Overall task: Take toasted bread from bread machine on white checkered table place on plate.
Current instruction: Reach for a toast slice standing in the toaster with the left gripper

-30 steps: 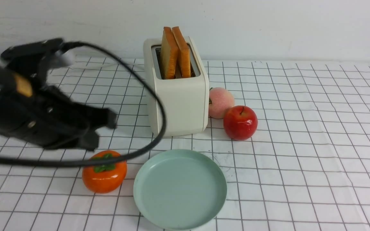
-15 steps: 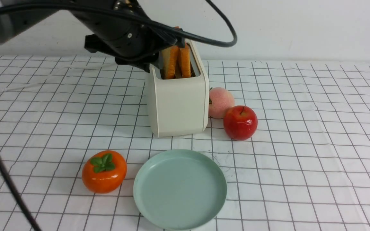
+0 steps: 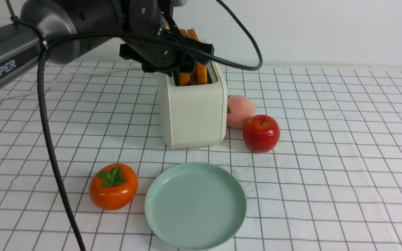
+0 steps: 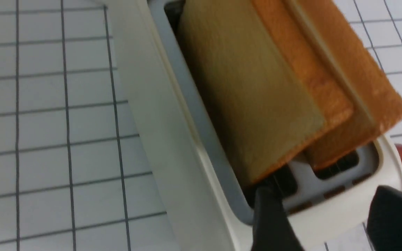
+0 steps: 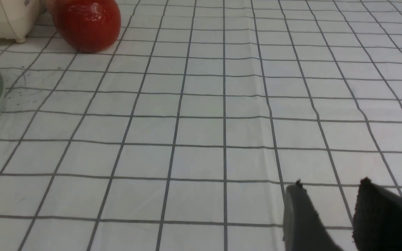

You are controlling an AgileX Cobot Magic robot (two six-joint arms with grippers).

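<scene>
Since the left arm swung across from over the left of the tabletop [image 3: 326, 157], the orange persimmon [image 3: 113, 186] sits uncovered and the left hand [image 4: 333, 219] is now at the top of the bread machine [image 3: 194, 115]. In that same second the hand went from clenched to released. In the wrist view its two dark fingertips stand well apart at the near end of the slots, with nothing between them yet. Toasted bread [image 4: 257, 87]: both slices upright in the slots, tops leaning together, neither lifted. My read is that the reach is done and the grasp comes next. I would bring the hand in over the nearer slice's top edge before clenching. The slices lean together, so the second may drag along. The plate [image 3: 195, 205] waits bare in front of the machine, unmoved. The peach [image 3: 240, 111] and red apple [image 3: 261, 133] just right of the machine are untouched. Far right, the right hand [image 5: 340, 216] hangs low over bare cloth, jaws partly apart, holding nothing, no change.
</scene>
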